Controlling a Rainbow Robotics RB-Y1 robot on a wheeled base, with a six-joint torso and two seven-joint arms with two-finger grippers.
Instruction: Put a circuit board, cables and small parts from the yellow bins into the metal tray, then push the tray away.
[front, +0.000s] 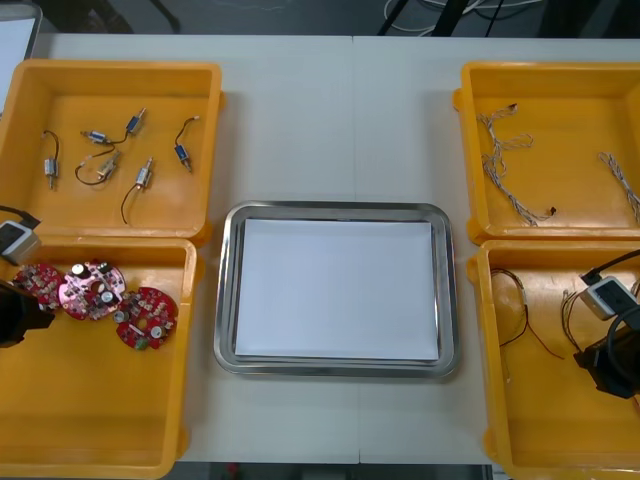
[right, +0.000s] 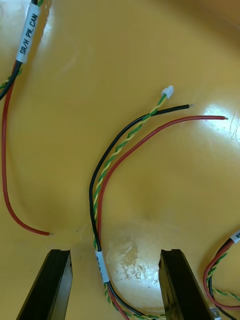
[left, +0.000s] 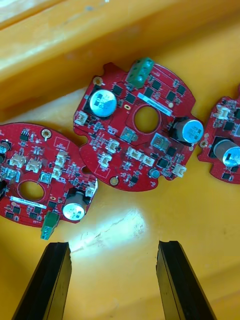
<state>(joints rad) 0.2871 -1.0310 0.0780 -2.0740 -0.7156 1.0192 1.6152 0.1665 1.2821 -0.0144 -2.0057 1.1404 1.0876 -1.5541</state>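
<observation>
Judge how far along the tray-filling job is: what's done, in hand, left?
Done: nothing; the metal tray lies bare white inside. In hand: the left gripper is open beside the circuit boards, the right gripper open astride a cable bundle, neither gripping. Left: everything, small metal parts included, into the tray, then the push.

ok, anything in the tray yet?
Empty. The metal tray is bare white inside; circuit boards, cables and small metal parts lie in the yellow bins.

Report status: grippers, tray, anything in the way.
Left gripper open over circuit boards. Right gripper open over a cable. Tray unloaded, white inside. Nothing blocking.
</observation>
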